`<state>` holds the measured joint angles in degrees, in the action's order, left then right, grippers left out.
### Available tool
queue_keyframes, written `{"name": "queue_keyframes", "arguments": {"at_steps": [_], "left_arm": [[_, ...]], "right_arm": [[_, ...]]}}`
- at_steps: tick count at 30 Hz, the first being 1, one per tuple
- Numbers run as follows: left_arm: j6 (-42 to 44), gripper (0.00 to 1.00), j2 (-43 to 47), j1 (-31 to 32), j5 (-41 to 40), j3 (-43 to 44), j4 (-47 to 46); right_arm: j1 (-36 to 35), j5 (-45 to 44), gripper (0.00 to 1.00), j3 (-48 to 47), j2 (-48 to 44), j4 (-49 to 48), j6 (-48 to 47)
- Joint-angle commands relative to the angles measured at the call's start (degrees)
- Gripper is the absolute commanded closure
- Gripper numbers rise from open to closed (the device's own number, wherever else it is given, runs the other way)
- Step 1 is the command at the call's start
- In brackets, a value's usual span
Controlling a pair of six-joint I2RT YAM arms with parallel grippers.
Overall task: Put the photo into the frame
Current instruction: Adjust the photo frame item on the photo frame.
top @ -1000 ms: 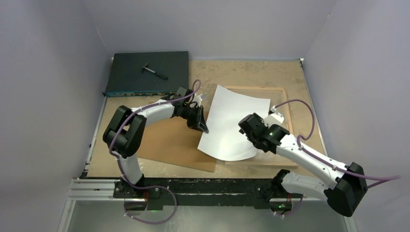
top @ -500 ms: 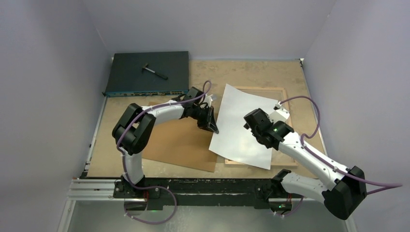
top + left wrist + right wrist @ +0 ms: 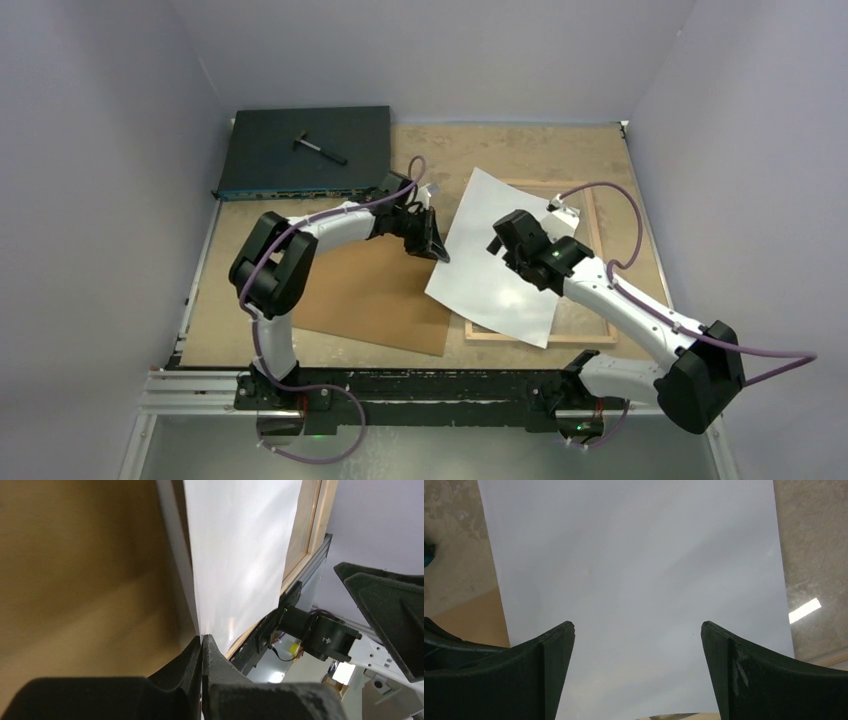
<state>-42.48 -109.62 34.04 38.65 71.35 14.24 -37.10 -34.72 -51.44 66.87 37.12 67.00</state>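
The photo (image 3: 495, 270) lies white back up, tilted, mostly over the frame (image 3: 598, 290), whose light wood back shows along the right and near sides. My left gripper (image 3: 436, 247) is shut on the photo's left edge; in the left wrist view the jaws (image 3: 201, 639) pinch the sheet (image 3: 240, 555), with the frame (image 3: 311, 530) beyond it. My right gripper (image 3: 500, 245) hangs open over the middle of the photo. In the right wrist view the white sheet (image 3: 634, 565) fills the space between the two wide-apart fingers of that gripper (image 3: 638, 625), which hold nothing.
A plain brown backing board (image 3: 365, 295) lies left of the frame, under my left arm. A dark flat box (image 3: 300, 165) with a small black tool (image 3: 320, 147) on it sits at the back left. Grey walls close in both sides.
The left gripper has shifted the photo slightly to the right over the frame and turned it a little. The right gripper has opened fully and moved toward the photo's far middle.
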Motion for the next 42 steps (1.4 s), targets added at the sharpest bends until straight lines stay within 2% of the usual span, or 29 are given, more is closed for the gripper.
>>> {"name": "queue_keyframes", "arguments": {"at_steps": [1, 7, 17, 24, 31, 36, 39, 42], "left_arm": [[-0.54, 1.00, 3.40, -5.36, -1.53, -2.12, -1.74], [-1.51, 1.00, 5.96, -7.26, -1.35, -6.15, -4.37], [-2.51, 1.00, 5.32, 2.83, 2.39, -8.81, -9.14], [-0.18, 0.79, 5.20, 6.03, 1.35, -6.95, -8.10], [4.57, 0.74, 4.27, 9.03, -1.99, -0.98, -4.19], [5.55, 0.72, 1.71, 10.58, -2.60, 2.60, -3.09], [8.42, 0.56, -0.13, 10.55, -2.49, 5.31, -0.29], [12.82, 0.31, -0.85, 10.29, -2.26, 7.91, 4.76]], "right_arm": [[0.18, 1.22, 0.01, -1.27, 0.27, -3.12, -1.73], [-0.36, 8.70, 0.01, 2.70, 0.44, -8.84, -3.45], [-0.43, 10.66, 0.01, 5.92, -3.18, -5.34, -0.82], [-0.43, 10.42, 0.01, 5.51, -2.41, -5.29, -1.06], [-0.11, 7.68, 0.01, 2.52, -0.11, -3.98, -1.35], [4.33, 4.91, 0.01, 0.39, -0.42, -4.48, -2.80], [8.26, 4.92, 0.01, -0.40, -0.08, -6.91, -5.06], [12.50, 6.00, 0.01, -1.27, 0.94, -9.30, -7.47]]}}
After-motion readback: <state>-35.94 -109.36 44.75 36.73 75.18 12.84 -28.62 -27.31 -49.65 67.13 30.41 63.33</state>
